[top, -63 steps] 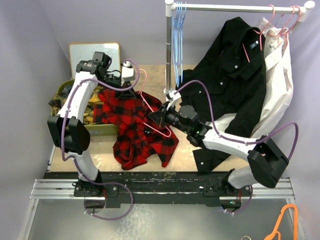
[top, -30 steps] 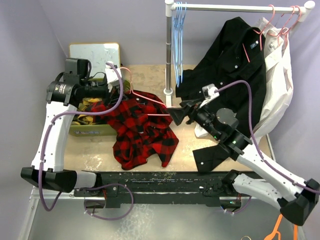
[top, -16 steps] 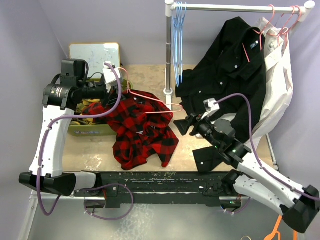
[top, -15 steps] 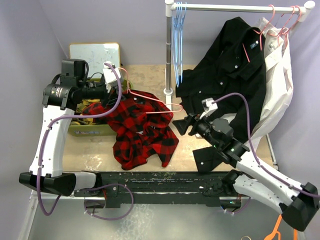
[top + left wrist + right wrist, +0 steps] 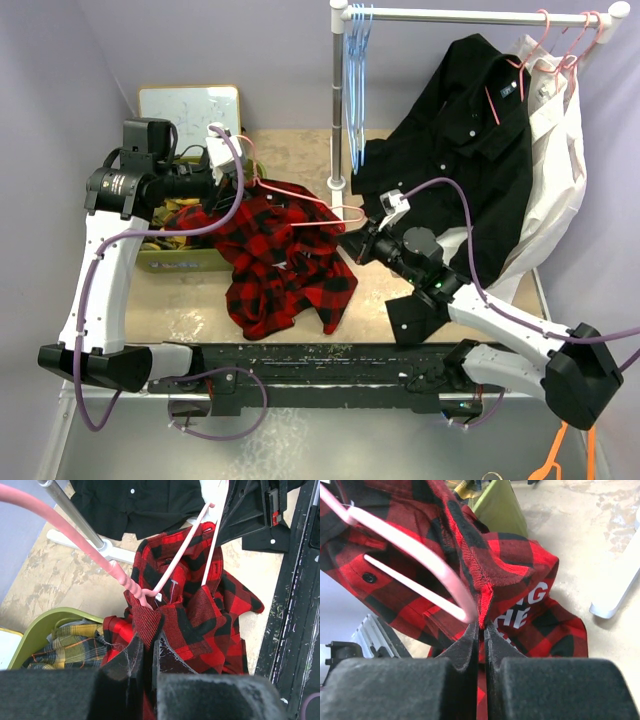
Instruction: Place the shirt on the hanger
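Note:
The red-and-black check shirt (image 5: 285,265) hangs in a bunch from my left gripper down to the table. The pink hanger (image 5: 310,203) lies across its top, one arm inside the cloth. My left gripper (image 5: 232,183) is shut on the shirt's collar edge (image 5: 210,610) just below the hanger's twisted neck (image 5: 120,575). My right gripper (image 5: 347,240) is shut on a red fold of the shirt (image 5: 520,575) right beside the hanger's arm end (image 5: 420,550). White lettering (image 5: 525,605) shows on the cloth below.
A green bin (image 5: 190,260) with yellow-green plaid cloth (image 5: 75,640) stands at the left, a whiteboard (image 5: 185,105) behind it. The rack pole (image 5: 338,100) carries light blue hangers (image 5: 355,60), a black shirt (image 5: 470,130) and a white shirt (image 5: 560,170). An orange hanger (image 5: 565,445) lies at the bottom right.
My right gripper has moved right to the hanger's right end and now pinches the shirt's edge there. The left arm has risen, taking the hanger and the shirt's top with it.

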